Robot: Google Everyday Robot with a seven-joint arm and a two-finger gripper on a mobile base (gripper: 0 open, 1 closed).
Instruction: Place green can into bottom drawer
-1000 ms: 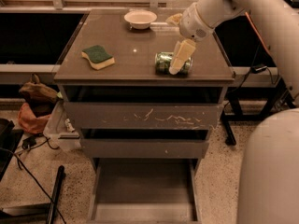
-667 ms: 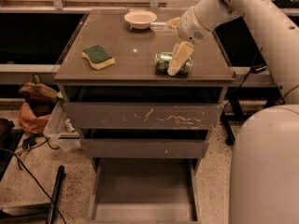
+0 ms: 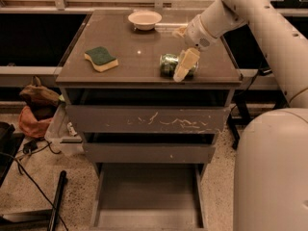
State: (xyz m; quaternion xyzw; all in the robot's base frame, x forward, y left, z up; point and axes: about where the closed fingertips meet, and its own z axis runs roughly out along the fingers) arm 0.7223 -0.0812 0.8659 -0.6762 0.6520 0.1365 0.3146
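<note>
The green can (image 3: 169, 64) lies on its side on the cabinet top (image 3: 134, 42), near the front right edge. My gripper (image 3: 185, 64) comes down from the upper right and sits right at the can, covering its right part. The can rests on the top. The bottom drawer (image 3: 149, 194) stands pulled out below, its flat floor bare.
A green-and-yellow sponge (image 3: 102, 58) lies at the left of the top and a white bowl (image 3: 145, 18) at the back. The scratched top drawer front (image 3: 144, 120) and the middle drawer front (image 3: 144, 153) are shut. My white body (image 3: 272, 177) fills the lower right. A bag (image 3: 34, 110) and a black pole (image 3: 57, 198) lie on the floor at the left.
My gripper has sunk slightly at the can. The can has not moved.
</note>
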